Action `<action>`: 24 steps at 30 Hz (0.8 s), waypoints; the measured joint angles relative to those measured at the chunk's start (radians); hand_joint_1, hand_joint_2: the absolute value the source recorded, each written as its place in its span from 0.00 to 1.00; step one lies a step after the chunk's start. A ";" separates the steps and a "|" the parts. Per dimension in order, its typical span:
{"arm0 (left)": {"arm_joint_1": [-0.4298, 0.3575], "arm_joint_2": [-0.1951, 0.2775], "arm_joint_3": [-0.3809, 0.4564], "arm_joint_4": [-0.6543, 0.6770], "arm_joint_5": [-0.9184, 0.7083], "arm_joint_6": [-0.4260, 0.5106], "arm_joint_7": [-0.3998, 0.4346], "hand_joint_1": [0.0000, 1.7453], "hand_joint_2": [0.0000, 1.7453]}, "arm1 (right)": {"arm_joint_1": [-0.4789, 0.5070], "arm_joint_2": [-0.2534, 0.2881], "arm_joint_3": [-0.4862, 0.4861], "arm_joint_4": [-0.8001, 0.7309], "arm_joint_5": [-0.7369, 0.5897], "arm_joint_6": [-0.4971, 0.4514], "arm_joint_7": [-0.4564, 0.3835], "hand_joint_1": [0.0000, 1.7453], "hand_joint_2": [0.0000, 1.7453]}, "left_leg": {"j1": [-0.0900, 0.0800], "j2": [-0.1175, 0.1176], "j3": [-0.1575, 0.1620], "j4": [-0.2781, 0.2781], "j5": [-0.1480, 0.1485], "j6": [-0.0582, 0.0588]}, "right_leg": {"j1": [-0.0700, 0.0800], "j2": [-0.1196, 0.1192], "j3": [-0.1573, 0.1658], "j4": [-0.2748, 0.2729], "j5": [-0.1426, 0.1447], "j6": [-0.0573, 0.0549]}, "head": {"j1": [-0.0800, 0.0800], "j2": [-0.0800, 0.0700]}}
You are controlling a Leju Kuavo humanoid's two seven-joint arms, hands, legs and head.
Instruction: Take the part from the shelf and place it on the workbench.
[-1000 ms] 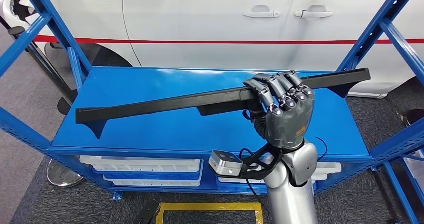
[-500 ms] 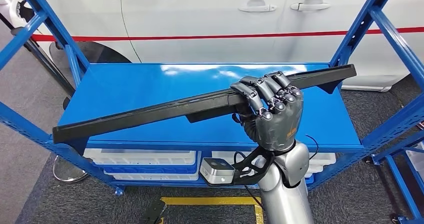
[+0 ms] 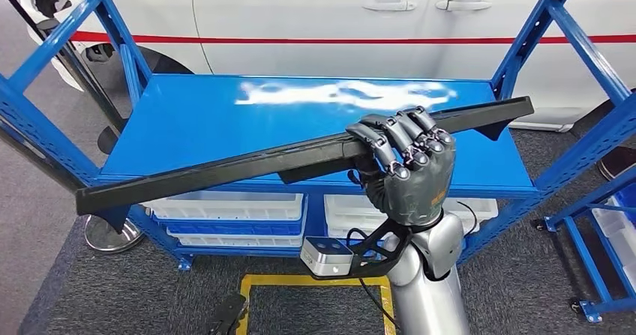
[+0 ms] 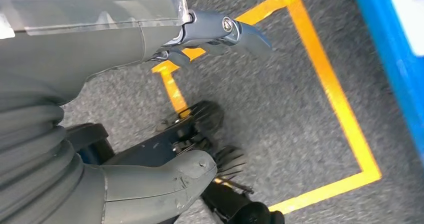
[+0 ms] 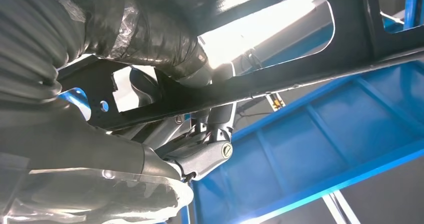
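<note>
Head view: right hand (image 3: 409, 171) wrapped around long black part (image 3: 225, 168) above shelf (image 3: 187, 125).

Head view: high up, looking forward and down over the blue shelf (image 3: 225, 125), white car (image 3: 315, 20) across the top of frame, yellow floor marking (image 3: 315, 281) at the bottom. Left wrist view: right behind the left hand (image 4: 150, 184), aimed at the floor, same yellow marking there. Right wrist view: super close behind the right hand (image 5: 125, 83), looking up along the black part (image 5: 300, 73), underside of a higher blue shelf not seen in the head view.
</note>
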 joint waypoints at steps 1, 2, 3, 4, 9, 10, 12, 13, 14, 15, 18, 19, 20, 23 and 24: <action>0.000 0.000 0.000 0.000 0.000 0.000 0.000 0.00 1.00 | 0.000 0.000 0.000 0.000 0.000 0.000 0.000 1.00 1.00 | 0.000 0.001 -0.017 0.003 0.010 -0.002 | -0.001 0.000 0.029 -0.010 0.013 0.001 | 0.000 0.000; 0.000 0.000 0.000 0.000 0.000 0.000 0.000 0.00 1.00 | 0.000 0.000 0.000 0.000 0.000 0.000 0.000 1.00 1.00 | 0.001 0.001 -0.033 0.008 0.020 -0.006 | -0.003 0.000 0.078 -0.056 0.030 0.001 | 0.000 0.000; 0.000 0.000 0.000 0.000 0.000 0.000 0.000 0.00 1.00 | 0.000 0.000 0.000 0.000 0.000 0.000 0.000 1.00 1.00 | 0.000 0.000 -0.049 0.015 0.028 -0.010 | -0.003 0.000 0.137 -0.125 0.032 -0.001 | 0.000 0.000; 0.000 0.000 0.000 0.000 0.000 0.000 0.000 0.00 1.00 | 0.001 0.000 0.000 0.000 0.000 0.000 0.000 1.00 1.00 | 0.000 -0.001 -0.060 0.022 0.035 -0.015 | -0.001 0.001 0.183 -0.184 0.030 -0.005 | -0.001 0.000; 0.001 0.000 0.000 0.000 0.000 0.000 0.001 0.00 1.00 | 0.002 0.001 0.001 0.000 0.000 0.000 -0.001 1.00 1.00 | 0.004 -0.004 -0.079 0.038 0.053 -0.045 | 0.007 0.002 0.214 -0.258 0.035 -0.042 | -0.001 0.000; 0.002 0.000 0.000 0.000 0.000 0.000 0.001 0.00 1.00 | 0.002 0.001 0.001 0.000 0.000 0.000 -0.001 1.00 1.00 | 0.007 -0.005 -0.088 0.056 0.028 -0.051 | 0.005 0.000 0.206 -0.261 0.047 -0.049 | -0.001 0.000; 0.004 0.000 0.000 0.000 0.000 0.000 0.002 0.00 1.00 | 0.002 0.001 0.002 0.000 0.000 0.000 -0.001 1.00 1.00 | 0.011 -0.006 -0.115 0.147 -0.070 -0.059 | 0.005 -0.003 0.179 -0.263 0.073 -0.059 | -0.002 0.000; 0.004 0.000 0.000 0.000 0.000 0.000 0.002 0.00 1.00 | 0.002 0.001 0.002 0.000 0.000 0.000 -0.001 1.00 1.00 | 0.011 -0.006 -0.127 0.209 -0.119 -0.061 | 0.006 -0.003 0.162 -0.262 0.086 -0.061 | -0.003 0.000; 0.004 0.000 0.000 0.000 0.000 0.000 0.002 0.00 1.00 | 0.002 0.001 0.002 0.000 0.001 0.000 -0.001 1.00 1.00 | 0.012 -0.006 -0.133 0.263 -0.149 -0.062 | 0.007 -0.003 0.143 -0.261 0.100 -0.061 | -0.003 0.000; 0.004 0.001 0.000 0.000 0.000 0.000 0.002 0.00 1.00 | 0.002 0.001 0.002 0.000 0.001 0.000 -0.001 1.00 1.00 | 0.012 -0.006 -0.127 0.295 -0.154 -0.061 | 0.008 -0.004 0.124 -0.260 0.113 -0.061 | -0.003 0.000; 0.003 0.001 0.000 0.000 0.000 0.000 0.002 0.00 1.00 | 0.002 0.001 0.002 0.000 0.001 0.000 -0.001 1.00 1.00 | 0.009 -0.006 -0.011 0.203 -0.102 -0.051 | 0.009 -0.004 0.074 -0.256 0.151 -0.056 | -0.003 0.000; 0.000 0.002 0.000 0.000 0.000 0.000 0.002 0.00 1.00 | 0.002 0.001 0.002 0.000 0.001 0.000 -0.001 1.00 1.00 | 0.006 -0.006 0.044 0.131 -0.104 -0.047 | 0.009 -0.004 0.063 -0.255 0.163 -0.053 | -0.003 0.000; -0.002 0.002 0.000 0.000 0.000 0.001 0.002 0.00 1.00 | 0.002 0.001 0.002 0.000 0.002 0.000 -0.001 1.00 1.00 | 0.002 -0.007 0.082 0.074 -0.111 -0.042 | 0.008 -0.005 0.059 -0.257 0.174 -0.048 | -0.003 0.000; -0.005 0.003 0.000 0.000 0.001 0.002 0.002 0.00 1.00 | 0.002 0.002 0.002 0.000 0.003 0.000 -0.001 1.00 1.00 | -0.006 -0.007 0.104 0.012 -0.109 -0.024 | 0.004 -0.009 0.062 -0.274 0.206 -0.028 | -0.002 0.000; -0.005 0.003 0.000 0.000 0.001 0.002 0.002 0.00 1.00 | 0.002 0.001 0.002 0.000 0.003 0.000 0.000 1.00 1.00 | -0.005 -0.005 0.102 0.004 -0.094 -0.018 | 0.003 -0.008 0.061 -0.275 0.205 -0.023 | -0.002 0.000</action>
